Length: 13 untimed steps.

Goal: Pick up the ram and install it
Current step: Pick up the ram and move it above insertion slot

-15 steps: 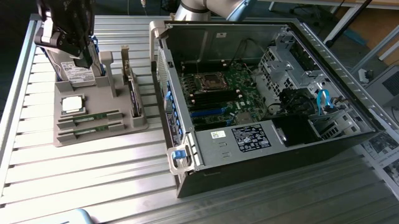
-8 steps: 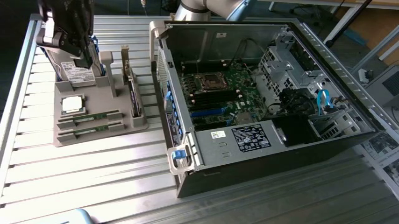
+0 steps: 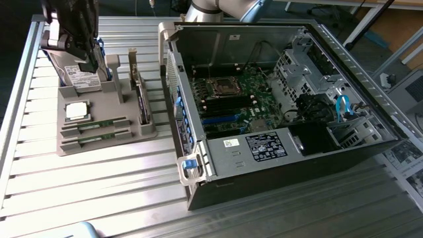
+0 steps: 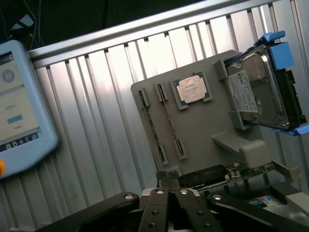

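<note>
1. Our pincer hangs over the gray holder, at the end where the hard drive stands upright. In the wrist view its fingers are pressed together with nothing between them.
2. The ram stands on its long edge in a slot at the holder's low end, past the silver processor chip as seen from the drive. Its twin stands in the next slot, just beside it and parallel to it. We see both sticks seated, and the pincer touches neither.
3. We judge the task to be barely begun: no stick is lifted, so both the pick-up and the seating remain undone.
4. The open computer case stands just beside the holder. The motherboard inside it is exposed from above, with bare memory slots.
5. For edges, the case's raised side wall stands between the holder and the motherboard. On the holder, the drive and an upright card rise well above the ram slots.
6. For room, the space over the two sticks looks open to us. The slatted table beyond the holder's low end is bare up to a pale blue tablet at its edge.
</note>
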Available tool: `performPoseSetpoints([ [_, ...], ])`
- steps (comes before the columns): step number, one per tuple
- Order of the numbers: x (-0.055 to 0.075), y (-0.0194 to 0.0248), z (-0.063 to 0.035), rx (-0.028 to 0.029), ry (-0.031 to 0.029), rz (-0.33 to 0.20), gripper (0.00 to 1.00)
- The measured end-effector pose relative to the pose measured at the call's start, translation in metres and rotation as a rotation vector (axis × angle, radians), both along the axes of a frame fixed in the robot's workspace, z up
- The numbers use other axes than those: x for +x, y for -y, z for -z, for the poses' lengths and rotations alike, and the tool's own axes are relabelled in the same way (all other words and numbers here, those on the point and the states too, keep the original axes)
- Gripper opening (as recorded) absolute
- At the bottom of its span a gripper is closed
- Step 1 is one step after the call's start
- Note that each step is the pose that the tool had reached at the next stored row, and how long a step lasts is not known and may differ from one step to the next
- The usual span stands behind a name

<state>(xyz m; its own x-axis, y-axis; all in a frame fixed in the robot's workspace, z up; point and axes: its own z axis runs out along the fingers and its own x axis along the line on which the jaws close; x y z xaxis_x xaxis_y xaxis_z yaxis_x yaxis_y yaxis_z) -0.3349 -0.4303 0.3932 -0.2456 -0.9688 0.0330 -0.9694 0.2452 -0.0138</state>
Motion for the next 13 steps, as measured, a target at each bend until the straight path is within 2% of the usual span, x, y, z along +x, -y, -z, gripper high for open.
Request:
performPoseSetpoints([
  [13, 0.0000, 0.0000, 0.0000, -0.0056, -0.0001, -0.067, 0.11],
])
